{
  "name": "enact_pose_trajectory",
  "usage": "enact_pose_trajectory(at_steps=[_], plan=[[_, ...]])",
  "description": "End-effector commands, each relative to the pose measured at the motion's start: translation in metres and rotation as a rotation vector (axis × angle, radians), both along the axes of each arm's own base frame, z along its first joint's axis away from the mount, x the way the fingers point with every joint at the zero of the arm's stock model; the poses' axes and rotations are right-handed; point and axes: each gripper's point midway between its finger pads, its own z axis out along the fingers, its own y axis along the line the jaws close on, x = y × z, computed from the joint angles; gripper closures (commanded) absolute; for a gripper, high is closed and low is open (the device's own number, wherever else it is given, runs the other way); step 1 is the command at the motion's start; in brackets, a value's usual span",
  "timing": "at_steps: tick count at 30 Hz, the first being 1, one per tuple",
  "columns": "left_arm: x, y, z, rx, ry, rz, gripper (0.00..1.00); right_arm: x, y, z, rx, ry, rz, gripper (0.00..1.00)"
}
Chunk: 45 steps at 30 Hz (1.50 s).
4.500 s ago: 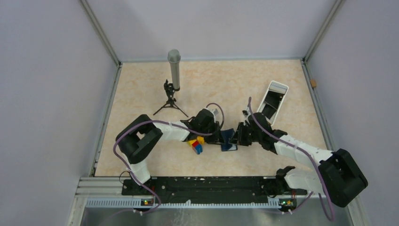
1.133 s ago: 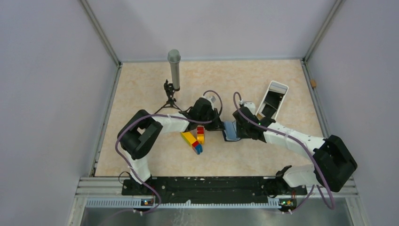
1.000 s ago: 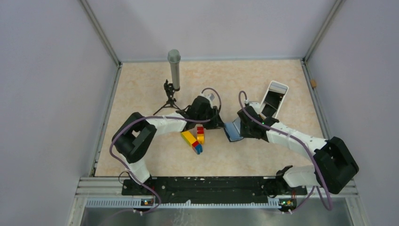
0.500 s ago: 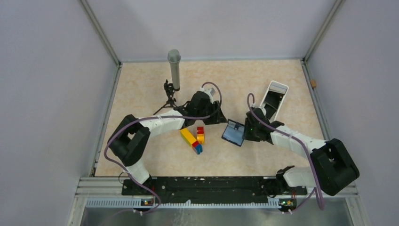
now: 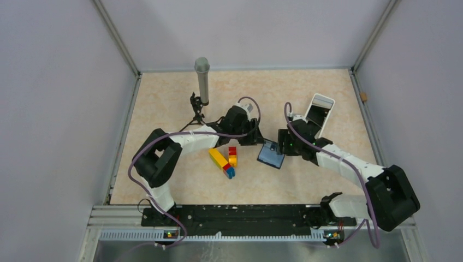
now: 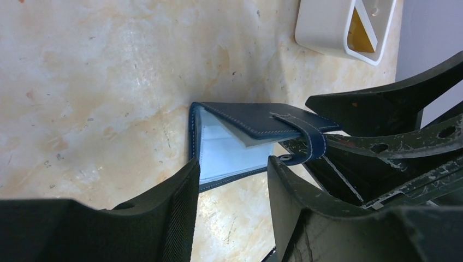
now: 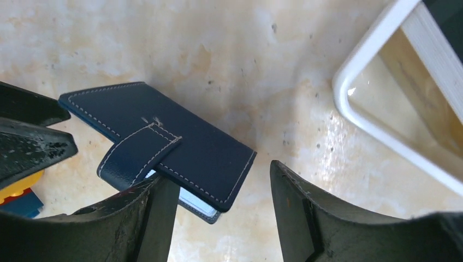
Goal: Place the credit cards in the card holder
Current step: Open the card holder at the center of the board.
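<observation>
The navy card holder lies on the table between both arms, its flap half over the pale inner slots. My left gripper stands open just left of it, with the holder's end in view between its fingers. My right gripper is open at the holder's right end; the holder's corner lies below the gap, untouched. A yellow-gold credit card sits in the white tray. A pale grey edge shows under the flap; whether it is a card I cannot tell.
The white oblong tray lies just behind the right gripper, its rim close to the right finger. Coloured toy bricks sit left of the holder. A microphone on a small tripod stands at the back left.
The card holder, held up between both grippers a second ago, now lies flat on the table. The right jaws have spread wider; both grippers have eased off it.
</observation>
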Motion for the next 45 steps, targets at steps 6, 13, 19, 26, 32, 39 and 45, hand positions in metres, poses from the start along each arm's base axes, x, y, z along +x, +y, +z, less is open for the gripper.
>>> enact_pose_trajectory(at_steps=[6,13,19,26,32,39,45], plan=[[0.011,-0.011,0.023,-0.045,-0.073,-0.024,0.51,0.043,0.021,0.015,-0.019,-0.168,0.147,0.45],[0.011,-0.004,0.03,-0.034,-0.098,-0.023,0.51,0.056,0.029,0.021,-0.014,-0.278,0.208,0.47],[0.015,0.003,0.024,-0.032,-0.083,-0.006,0.57,0.063,0.036,0.026,-0.036,-0.348,0.296,0.46],[0.025,0.007,0.02,0.005,-0.139,-0.013,0.6,0.065,0.043,0.026,-0.037,-0.354,0.349,0.46],[0.035,0.007,0.02,0.047,-0.202,-0.043,0.62,0.066,0.057,0.031,-0.016,-0.402,0.452,0.52],[0.042,-0.004,0.021,0.017,-0.218,-0.064,0.66,0.065,0.077,0.022,0.027,-0.347,0.553,0.71],[0.047,-0.003,0.036,0.011,-0.27,-0.051,0.61,0.071,0.078,0.027,0.041,-0.35,0.502,1.0]])
